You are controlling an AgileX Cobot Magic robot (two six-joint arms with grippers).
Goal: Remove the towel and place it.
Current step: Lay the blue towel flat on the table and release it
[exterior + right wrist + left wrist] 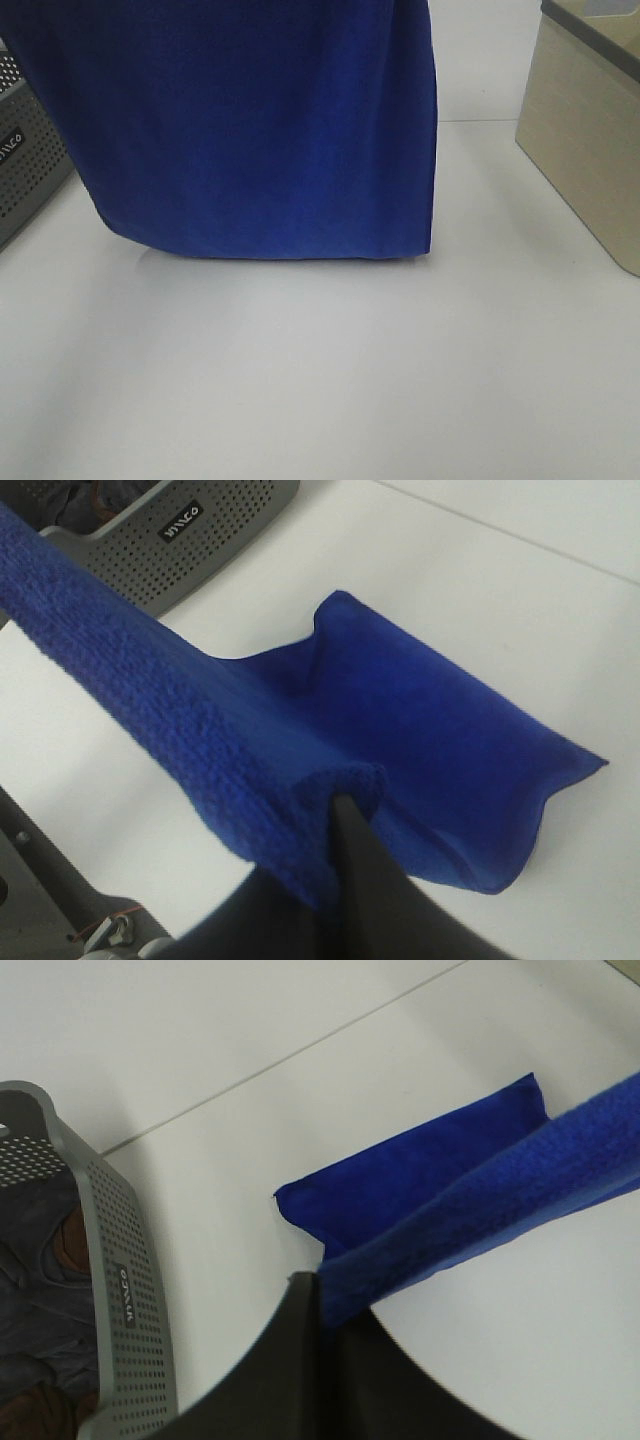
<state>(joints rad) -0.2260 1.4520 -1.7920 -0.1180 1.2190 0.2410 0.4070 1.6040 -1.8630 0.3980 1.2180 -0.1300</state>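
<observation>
- The blue towel (250,130) fills the upper left and middle of the overhead view. It hangs like a curtain from the top edge of the frame down to the white table (320,380).
- Its bottom edge sits on the table a bit above mid-frame, with a faint shadow under it.
- In the left wrist view, the left gripper (318,1290) has its dark jaws pinched tight on one top edge of the towel (480,1210). The cloth runs taut away from them, and the lower end lies flat on the table beyond.
- Same deal on the right: the right gripper (335,810) is clamped onto the towel (420,720), with a fuzzy band stretching off from the jaws and the rest pooled on the table.
- The grey basket (25,170) sits at the left edge of the overhead frame, and the towel partly overlaps it there.
- The left wrist view shows dark clothes (40,1260) inside the basket.
- A beige bin (590,130) sits at the upper right, well apart from the towel.
</observation>
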